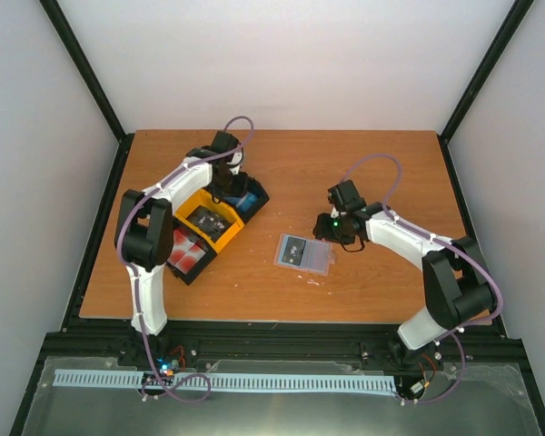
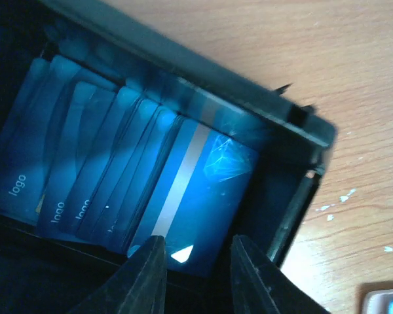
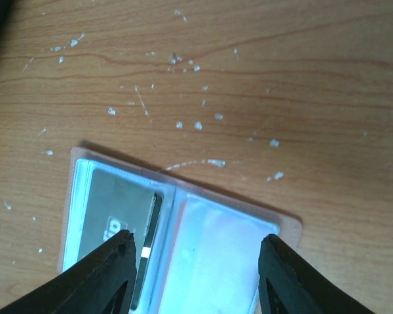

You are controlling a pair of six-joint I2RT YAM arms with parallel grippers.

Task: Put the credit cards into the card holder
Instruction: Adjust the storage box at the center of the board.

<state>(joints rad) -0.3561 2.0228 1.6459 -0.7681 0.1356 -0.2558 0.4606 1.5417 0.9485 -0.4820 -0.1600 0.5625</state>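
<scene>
The light blue credit cards (image 2: 203, 176) stand in a row in a black bin (image 2: 295, 131). My left gripper (image 2: 196, 252) hangs just over the front card's near edge, its fingers close together with a gap between them and nothing pinched. From above, the left gripper (image 1: 229, 189) is dipped into that bin. The tan-pink card holder (image 1: 303, 253) lies open on the table with a black card (image 3: 118, 203) in its left sleeve. My right gripper (image 3: 196, 245) hovers open over the card holder (image 3: 216, 216), its right sleeve (image 3: 216, 261) between the fingers.
The three-bin tray (image 1: 209, 227) stands at the left: blue cards (image 1: 247, 197) in the far black bin, black cards (image 1: 209, 221) in the yellow middle bin, red cards (image 1: 187, 251) in the near black bin. Black frame posts rise at the table's back corners.
</scene>
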